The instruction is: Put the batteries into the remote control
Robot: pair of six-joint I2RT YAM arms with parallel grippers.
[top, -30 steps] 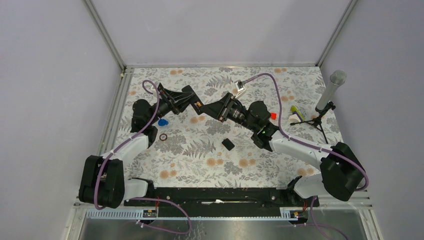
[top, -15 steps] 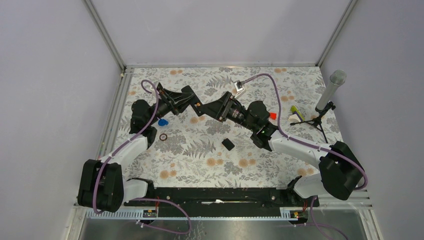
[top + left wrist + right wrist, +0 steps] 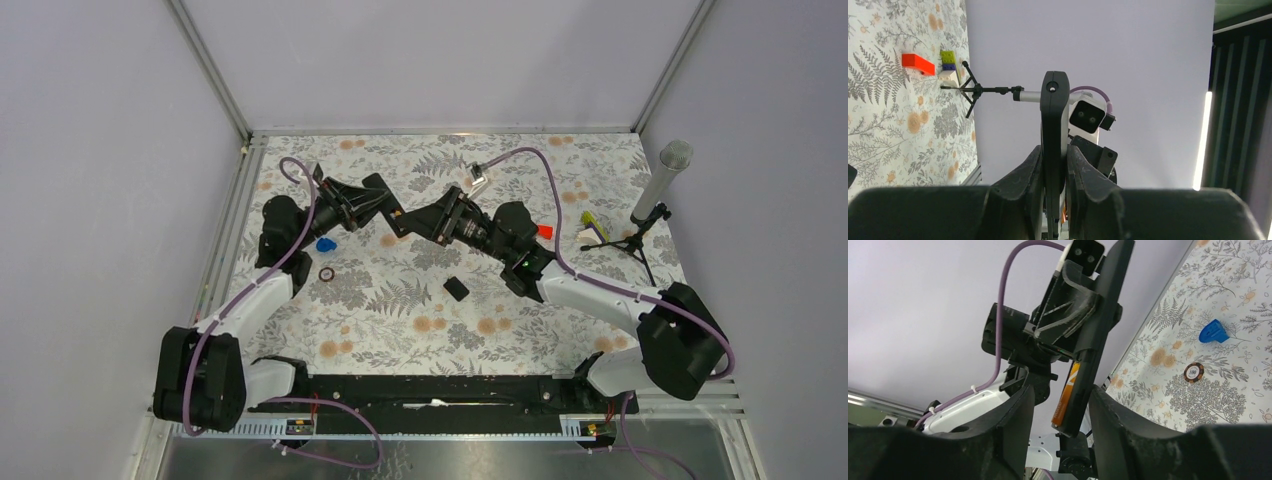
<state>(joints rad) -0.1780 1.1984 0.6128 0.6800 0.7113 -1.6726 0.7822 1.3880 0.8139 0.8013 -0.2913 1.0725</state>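
Remote control (image 3: pixel 1054 115) is off the table, raised over the middle of the floral-print table (image 3: pixel 400 310) where the two arms meet. Left gripper (image 3: pixel 1054 152) is clamped on it: in the left wrist view the bar stands edge-on with a finger pressed to each flat side. Right wrist view shows the open back of the bar, with one battery (image 3: pixel 1066 397), orange with a light stripe, lying lengthwise in the compartment at the near end. Right gripper (image 3: pixel 1062 396) has its fingers spread, straddling that end of the bar; clear gap between its left finger and the battery, while contact on the other side cannot be judged. No second battery can be made out in any view. Small black cover (image 3: pixel 456 289) lies flat on the table, near the right forearm and apart from both grippers. Red block (image 3: pixel 545 231) sits by the right arm. Yellow-green and blue brick (image 3: pixel 592 222) lies just beside the feet of the microphone stand (image 3: pixel 640 240) at the right edge. Blue piece (image 3: pixel 324 243) and round token (image 3: pixel 1194 371) marked 100 lie close together under the left arm.
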